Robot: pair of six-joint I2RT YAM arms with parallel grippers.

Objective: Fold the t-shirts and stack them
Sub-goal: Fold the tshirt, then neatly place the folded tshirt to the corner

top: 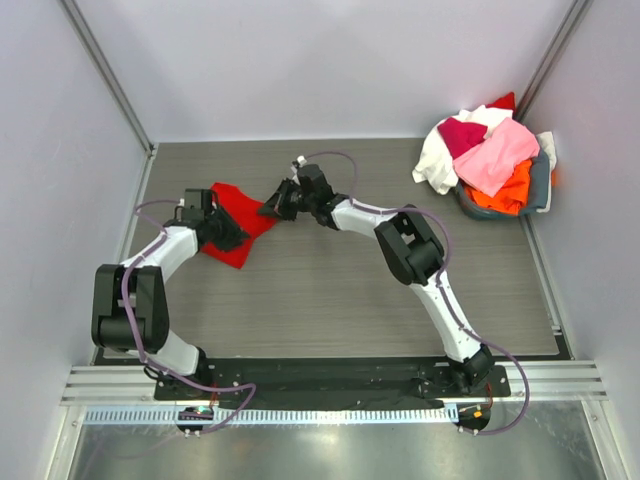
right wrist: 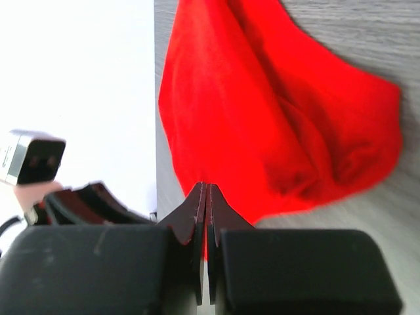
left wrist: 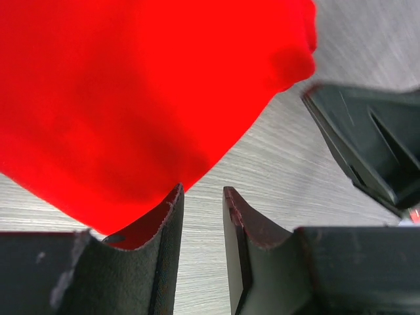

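Left gripper (left wrist: 202, 191) sits at the table's (top: 330, 290) left side, jaws slightly parted over bare surface, with the red t-shirt (top: 245, 215) against 1 finger. Right gripper (right wrist: 205, 187) is closed, above that shirt's right edge. In the far right corner, 1 grey basket (top: 541, 188) holds the heaped other t-shirts (top: 495, 155).

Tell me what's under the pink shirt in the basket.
An orange t-shirt shows beneath the pink t-shirt, in the grey basket. Anything deeper is covered.
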